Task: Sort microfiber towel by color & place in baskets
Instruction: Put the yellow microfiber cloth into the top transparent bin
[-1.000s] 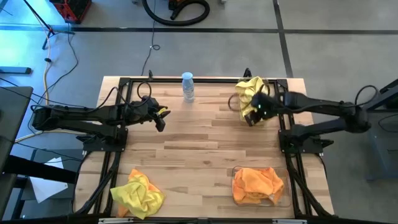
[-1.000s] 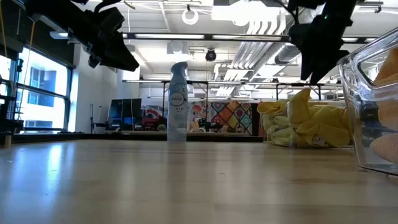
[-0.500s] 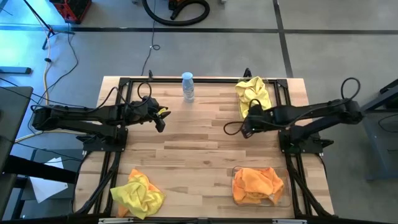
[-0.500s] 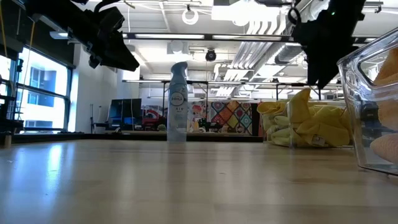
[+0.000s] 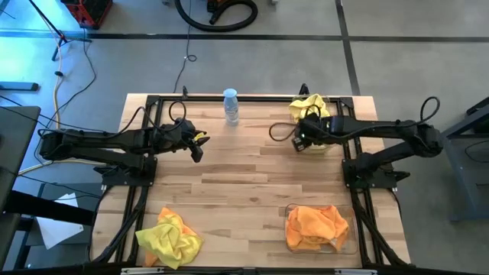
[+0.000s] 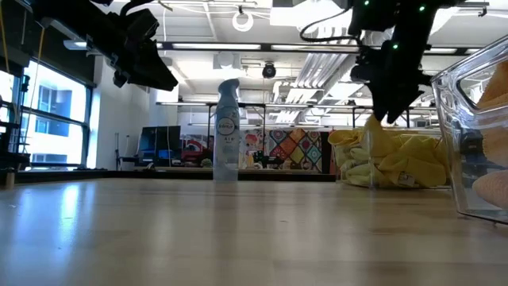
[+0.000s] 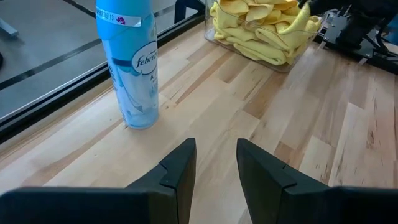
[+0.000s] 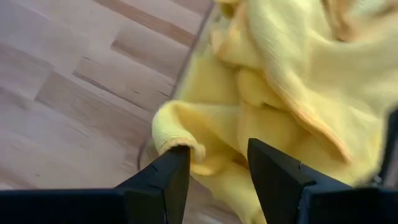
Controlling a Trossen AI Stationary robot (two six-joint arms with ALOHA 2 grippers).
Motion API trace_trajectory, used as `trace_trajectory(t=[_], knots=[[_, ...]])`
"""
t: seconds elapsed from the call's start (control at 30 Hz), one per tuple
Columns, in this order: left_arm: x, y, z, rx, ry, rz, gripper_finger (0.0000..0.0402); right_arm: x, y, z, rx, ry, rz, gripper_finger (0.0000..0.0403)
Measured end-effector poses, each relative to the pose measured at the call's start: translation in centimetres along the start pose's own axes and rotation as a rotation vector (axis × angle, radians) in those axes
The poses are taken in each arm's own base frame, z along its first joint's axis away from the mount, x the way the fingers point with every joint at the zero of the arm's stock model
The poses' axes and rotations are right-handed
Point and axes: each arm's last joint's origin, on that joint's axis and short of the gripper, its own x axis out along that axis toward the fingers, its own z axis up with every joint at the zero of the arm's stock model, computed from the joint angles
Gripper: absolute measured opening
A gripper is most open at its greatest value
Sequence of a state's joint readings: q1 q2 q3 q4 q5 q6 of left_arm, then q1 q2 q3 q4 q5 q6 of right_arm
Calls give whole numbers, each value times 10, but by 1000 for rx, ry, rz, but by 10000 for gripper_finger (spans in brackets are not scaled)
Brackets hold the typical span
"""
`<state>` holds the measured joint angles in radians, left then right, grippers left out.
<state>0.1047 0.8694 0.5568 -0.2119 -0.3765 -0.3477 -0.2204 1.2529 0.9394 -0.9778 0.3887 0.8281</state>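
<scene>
Yellow microfiber towels point(image 5: 312, 113) fill the clear basket point(image 7: 273, 61) at the table's point(image 5: 244, 183) far right corner, where the right gripper point(image 8: 214, 163) hovers with parted, empty fingers over a fold, while the left gripper point(image 7: 214, 163) waits unclenched near the Febreze bottle point(image 5: 230, 105), one yellow towel point(image 5: 169, 237) lying at the near left corner and orange towels point(image 5: 315, 226) filling the near right basket point(image 5: 350, 243).

"Febreze" logo on the blue spray bottle point(image 7: 130, 59), partly cut off; also "AIR"

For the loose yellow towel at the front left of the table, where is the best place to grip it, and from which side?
Probably from straight above, pinching the raised fold in the middle of the yellow towel: it lies crumpled in a heap on the table, with nothing covering it.
</scene>
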Motion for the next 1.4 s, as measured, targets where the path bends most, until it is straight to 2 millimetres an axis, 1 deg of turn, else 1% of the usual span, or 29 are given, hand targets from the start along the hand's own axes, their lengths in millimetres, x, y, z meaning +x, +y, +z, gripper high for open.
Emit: trace_trajectory(t=[0.1,0.23,0.47,0.6,0.77,0.83,0.93,1.23,1.4], knots=[[0,0,0,0,1,0,103,11,1,7,-5,23,-4,157],[0,0,0,0,0,0,103,31,1,12,-22,89,-69,157],[0,0,0,1,1,1,103,67,1,19,-68,207,-108,157],[0,0,0,1,1,1,103,81,-2,24,-69,251,-87,157],[0,0,0,2,2,1,103,87,-7,29,-48,286,-44,157],[0,0,0,3,3,1,103,83,-8,29,-46,282,-36,157],[0,0,0,3,7,-10,103,73,-11,31,-37,256,-16,157],[0,0,0,3,8,-15,103,23,-29,31,29,110,71,157],[0,0,0,2,8,-16,103,-3,-35,23,21,29,90,157]])
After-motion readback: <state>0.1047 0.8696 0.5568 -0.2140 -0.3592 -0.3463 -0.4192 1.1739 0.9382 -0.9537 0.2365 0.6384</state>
